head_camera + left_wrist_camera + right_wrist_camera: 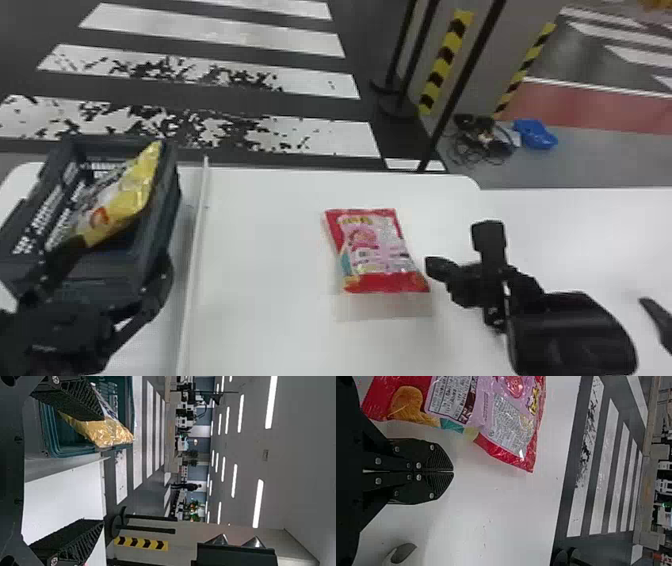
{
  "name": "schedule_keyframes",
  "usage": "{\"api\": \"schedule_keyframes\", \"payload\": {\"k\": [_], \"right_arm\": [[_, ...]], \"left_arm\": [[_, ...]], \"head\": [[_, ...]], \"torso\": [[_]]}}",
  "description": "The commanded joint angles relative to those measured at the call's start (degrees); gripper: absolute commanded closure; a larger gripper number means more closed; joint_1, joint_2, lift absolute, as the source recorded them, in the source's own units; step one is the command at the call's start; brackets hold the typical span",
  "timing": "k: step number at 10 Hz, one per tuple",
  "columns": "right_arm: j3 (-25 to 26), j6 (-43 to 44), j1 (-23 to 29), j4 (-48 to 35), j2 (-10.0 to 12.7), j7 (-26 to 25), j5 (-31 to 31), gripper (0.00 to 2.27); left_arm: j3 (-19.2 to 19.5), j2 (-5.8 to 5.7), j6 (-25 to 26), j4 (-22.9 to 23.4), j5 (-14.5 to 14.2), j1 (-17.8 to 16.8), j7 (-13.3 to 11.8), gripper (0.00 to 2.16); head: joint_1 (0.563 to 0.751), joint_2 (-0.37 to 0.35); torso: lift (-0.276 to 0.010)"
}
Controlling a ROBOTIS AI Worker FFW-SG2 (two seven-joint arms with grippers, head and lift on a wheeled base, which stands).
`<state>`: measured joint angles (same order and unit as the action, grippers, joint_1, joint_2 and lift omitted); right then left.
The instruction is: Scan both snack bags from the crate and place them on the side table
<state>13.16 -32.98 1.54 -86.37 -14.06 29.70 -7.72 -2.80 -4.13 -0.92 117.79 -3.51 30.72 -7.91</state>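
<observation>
My left pincer [103, 470] gapes near the yellow snack bag [125, 200] in the crate [165, 215]; my right pincer [453, 471] is clenched beside the red snack bag [377, 250]. Both bags look light, crushable: pinch sealed ends softly.

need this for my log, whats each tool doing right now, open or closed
Left tool: open, holding nothing.
Right tool: closed, holding nothing.

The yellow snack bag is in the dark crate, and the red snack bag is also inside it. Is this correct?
Not fully: the head view shows the red snack bag on the white table, outside the dark crate. The yellow snack bag is inside it.
</observation>
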Motion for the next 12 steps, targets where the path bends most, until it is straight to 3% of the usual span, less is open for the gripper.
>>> {"api": "schedule_keyframes", "payload": {"k": [1, 4, 6, 8, 12], "right_arm": [[0.38, -0.73, 0.13, -0.64, 0.09, 0.0, -0.11, 2.26], [0.38, -0.73, 1.36, -2.93, 0.44, 0.09, -0.2, 2.26], [1.96, 3.48, 2.5, -7.06, 1.76, -2.9, 1.65, 2.26], [0.2, 3.31, 3.47, -11.02, 2.02, -3.87, 1.74, 2.26], [-5.86, 3.84, 3.2, -10.4, 2.37, -3.16, 1.91, 2.26]], "left_arm": [[0.07, 0.0, 0.0, -0.11, 0.0, -0.05, 0.0, 0.08], [0.07, 0.09, 0.0, -0.37, -0.09, -0.05, 0.0, 0.08], [0.07, 0.18, 0.0, -0.37, -0.09, -0.05, 0.0, 0.08], [0.07, 0.35, 0.0, -0.37, 0.0, -0.05, 0.0, 0.08], [0.07, 0.35, 0.0, -0.37, 0.09, 0.04, 0.0, 0.08]], "head": [[0.695, -0.247], [0.695, -0.248], [0.695, -0.248], [0.695, -0.242], [0.695, -0.176]], "torso": [[-0.095], [-0.095], [-0.095], [-0.095], [-0.095]]}}
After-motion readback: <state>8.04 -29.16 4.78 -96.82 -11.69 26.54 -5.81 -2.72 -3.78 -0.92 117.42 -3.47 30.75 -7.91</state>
